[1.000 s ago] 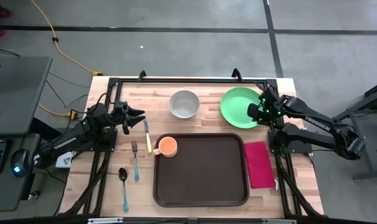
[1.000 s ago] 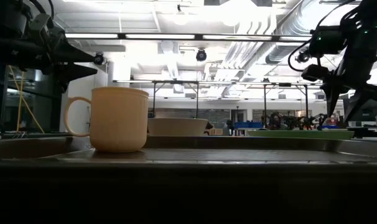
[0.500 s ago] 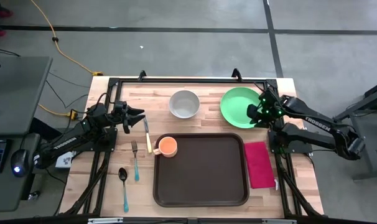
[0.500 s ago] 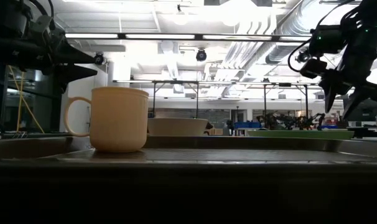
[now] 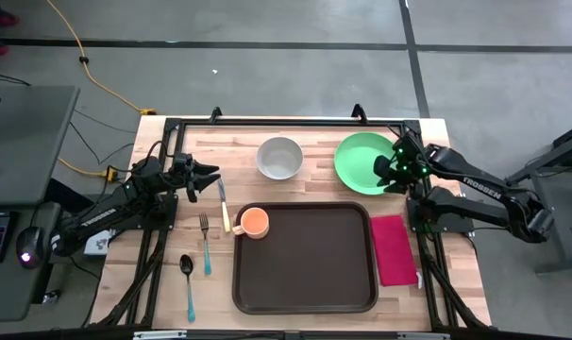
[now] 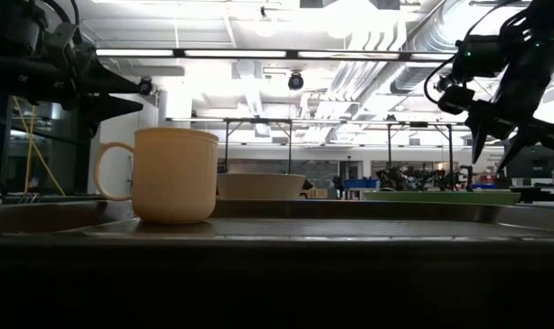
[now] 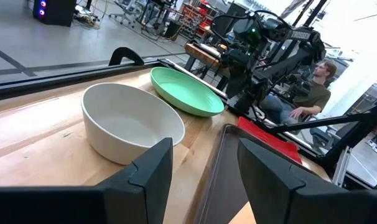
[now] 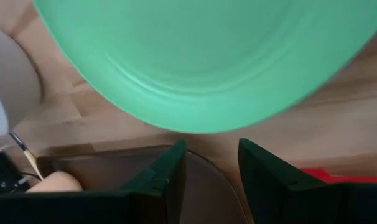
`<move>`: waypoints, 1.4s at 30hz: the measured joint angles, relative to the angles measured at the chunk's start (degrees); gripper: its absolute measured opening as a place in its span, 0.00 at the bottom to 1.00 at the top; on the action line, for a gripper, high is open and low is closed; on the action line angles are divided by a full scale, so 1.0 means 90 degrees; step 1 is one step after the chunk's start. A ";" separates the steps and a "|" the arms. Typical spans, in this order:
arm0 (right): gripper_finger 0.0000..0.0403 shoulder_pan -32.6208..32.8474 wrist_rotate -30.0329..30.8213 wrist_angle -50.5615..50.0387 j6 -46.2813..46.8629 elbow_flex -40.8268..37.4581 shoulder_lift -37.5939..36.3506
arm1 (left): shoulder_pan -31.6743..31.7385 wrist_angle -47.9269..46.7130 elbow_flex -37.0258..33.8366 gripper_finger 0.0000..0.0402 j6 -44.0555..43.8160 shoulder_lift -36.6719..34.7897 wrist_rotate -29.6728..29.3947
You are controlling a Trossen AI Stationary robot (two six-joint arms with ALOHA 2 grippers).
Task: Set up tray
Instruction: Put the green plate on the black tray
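The dark brown tray (image 5: pixel 310 274) lies at the table's near middle, with an orange cup (image 5: pixel 254 223) standing in its far-left corner. Beyond the tray, a white bowl (image 5: pixel 279 158) and a green plate (image 5: pixel 361 159) rest on the wood. My right gripper (image 5: pixel 385 173) hangs open above the plate's near-right rim (image 8: pixel 207 56), fingers pointing down, clear of it in the low view (image 6: pixel 495 146). My left gripper (image 5: pixel 213 178) hovers open at the table's left, pointing toward the bowl (image 7: pixel 129 127).
A magenta napkin (image 5: pixel 392 248) lies right of the tray. A knife (image 5: pixel 224 206), fork (image 5: pixel 205 243) and spoon (image 5: pixel 188 283) lie left of it. A black frame (image 5: pixel 286 121) runs along the far edge. A person (image 7: pixel 319 87) sits beyond the table.
My right gripper has tipped a little and risen slightly above the green plate's near rim, staying open. Nothing on the table has moved.
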 joint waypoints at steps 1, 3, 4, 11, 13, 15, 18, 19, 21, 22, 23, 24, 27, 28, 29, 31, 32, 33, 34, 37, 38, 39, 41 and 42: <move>0.31 -0.0018 0.0035 0.0042 -0.0012 0.0000 -0.0002 | 0.0000 0.0000 0.0000 0.53 0.0000 0.0000 0.0000; 0.31 -0.0070 0.0151 0.0167 -0.0047 0.0000 -0.0004 | 0.0000 0.0000 0.0000 0.53 0.0000 0.0000 0.0000; 0.31 -0.0099 0.0214 0.0250 -0.0109 0.0000 -0.0005 | 0.0000 0.0000 0.0000 0.53 0.0000 0.0000 0.0002; 0.31 -0.0472 0.1070 0.0295 -0.0886 0.0442 0.0000 | 0.0000 -0.0005 -0.0002 0.53 0.0001 0.0000 0.0002; 0.31 -0.0619 0.1442 0.0230 -0.1323 0.0712 0.0001 | 0.0000 -0.0005 -0.0002 0.53 0.0002 0.0000 0.0002; 0.31 -0.0760 0.1737 0.0102 -0.1710 0.0982 0.0010 | 0.0000 -0.0005 -0.0002 0.53 0.0002 0.0000 0.0005; 0.31 -0.0967 0.2127 -0.0264 -0.2331 0.1348 0.0022 | 0.0000 -0.0007 -0.0002 0.53 0.0002 0.0000 0.0005; 0.31 -0.1023 0.2265 -0.0397 -0.2551 0.1455 0.0039 | 0.0000 -0.0007 -0.0003 0.53 0.0002 0.0000 0.0005; 0.31 -0.1124 0.2471 -0.0626 -0.2975 0.1636 0.0107 | 0.0000 -0.0007 -0.0005 0.53 0.0002 0.0000 0.0005; 0.31 -0.1165 0.2551 -0.0686 -0.3181 0.1718 0.0162 | 0.0000 -0.0007 -0.0005 0.53 0.0002 0.0000 0.0005; 0.31 -0.1197 0.2605 -0.0709 -0.3392 0.1789 0.0214 | 0.0000 -0.0007 -0.0005 0.53 0.0002 0.0000 0.0005; 0.31 -0.1216 0.2654 -0.0702 -0.3595 0.1850 0.0270 | 0.0000 -0.0007 -0.0005 0.53 0.0002 0.0000 0.0005; 0.31 -0.1246 0.2752 -0.0566 -0.4133 0.1986 0.0496 | 0.0000 -0.0010 -0.0005 0.53 0.0002 0.0000 0.0005; 0.31 -0.1246 0.2781 -0.0502 -0.4289 0.2018 0.0584 | 0.0000 -0.0010 -0.0005 0.53 0.0002 0.0000 0.0005; 0.31 -0.1246 0.2786 -0.0436 -0.4443 0.2037 0.0677 | 0.0000 -0.0010 -0.0005 0.53 -0.0006 0.0000 0.0005; 0.31 -0.1244 0.2786 -0.0344 -0.4671 0.2059 0.0881 | 0.0000 -0.0010 -0.0005 0.53 -0.0032 0.0000 0.0005; 0.31 -0.1244 0.2790 -0.0300 -0.4771 0.2059 0.0982 | 0.0000 -0.0010 -0.0005 0.53 -0.0059 0.0000 0.0007; 0.31 -0.1246 0.2788 -0.0260 -0.4879 0.2059 0.1079 | 0.0000 -0.0010 -0.0005 0.53 -0.0085 0.0001 0.0007; 0.31 -0.1246 0.2790 -0.0216 -0.4970 0.2059 0.1179 | 0.0000 -0.0010 -0.0005 0.53 -0.0102 0.0002 0.0007; 0.31 -0.1246 0.2817 -0.0158 -0.5177 0.2059 0.1448 | 0.0000 -0.0010 -0.0005 0.53 -0.0104 0.0000 0.0007; 0.31 -0.1246 0.2871 -0.0137 -0.5217 0.2059 0.1523 | 0.0000 -0.0010 -0.0005 0.53 -0.0104 0.0000 0.0007; 0.31 -0.1246 0.2918 -0.0124 -0.5274 0.2059 0.1600 | 0.0000 -0.0010 -0.0005 0.53 -0.0104 0.0000 0.0007; 0.31 -0.1246 0.2993 -0.0113 -0.5353 0.2059 0.1720 | 0.0000 -0.0010 -0.0005 0.53 -0.0104 0.0000 0.0009; 0.31 -0.1246 0.3059 -0.0096 -0.5357 0.2059 0.1764 | 0.0000 -0.0010 -0.0005 0.53 -0.0104 0.0000 0.0010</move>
